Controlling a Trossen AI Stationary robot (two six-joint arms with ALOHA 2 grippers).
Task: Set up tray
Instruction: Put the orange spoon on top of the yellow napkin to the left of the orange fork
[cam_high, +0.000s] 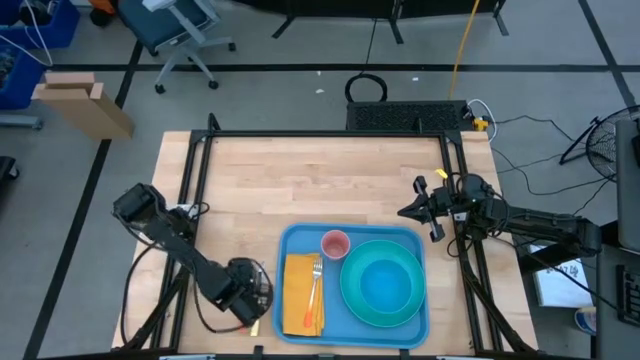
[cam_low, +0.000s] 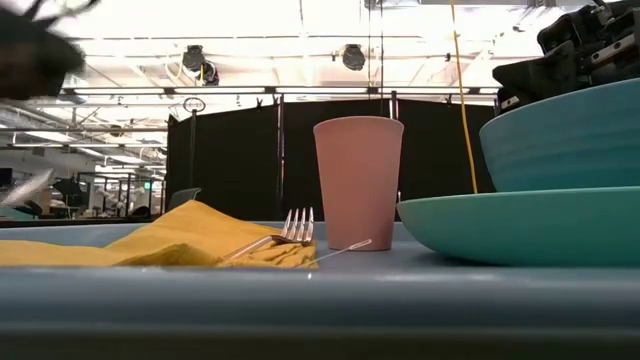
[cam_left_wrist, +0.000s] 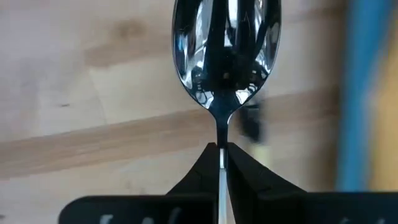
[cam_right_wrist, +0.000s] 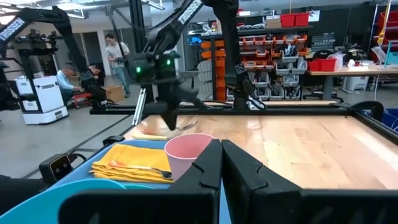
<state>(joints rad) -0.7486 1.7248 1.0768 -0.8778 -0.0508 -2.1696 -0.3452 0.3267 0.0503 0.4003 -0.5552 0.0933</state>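
Note:
The blue tray (cam_high: 300, 240) lies at the table's near edge. On it are a yellow napkin (cam_high: 298, 295) with a fork (cam_high: 315, 285) on top, a pink cup (cam_high: 335, 243), and a turquoise bowl (cam_high: 382, 285) standing on a turquoise plate (cam_low: 520, 225). My left gripper (cam_high: 250, 300) is just left of the tray, over the wood, shut on a shiny spoon (cam_left_wrist: 227, 50). My right gripper (cam_high: 420, 210) is shut and empty above the table, beyond the tray's far right corner; its fingers (cam_right_wrist: 208, 165) point toward the cup (cam_right_wrist: 186, 152). My left gripper pinches the spoon's thin handle (cam_left_wrist: 222, 140) between its two fingertips (cam_left_wrist: 205, 168), just behind the spoon's bowl. The spoon's bowl (cam_left_wrist: 227, 50) sticks out past the fingertips, its hollow side toward the camera, over the bare wood beside the tray's left rim (cam_left_wrist: 360, 93).
Bare wood table (cam_high: 320, 180) lies beyond and to the left of the tray. A black frame (cam_high: 330, 133) runs along the table's far and side edges. People and shelving show in the room beyond the table (cam_right_wrist: 115, 50).

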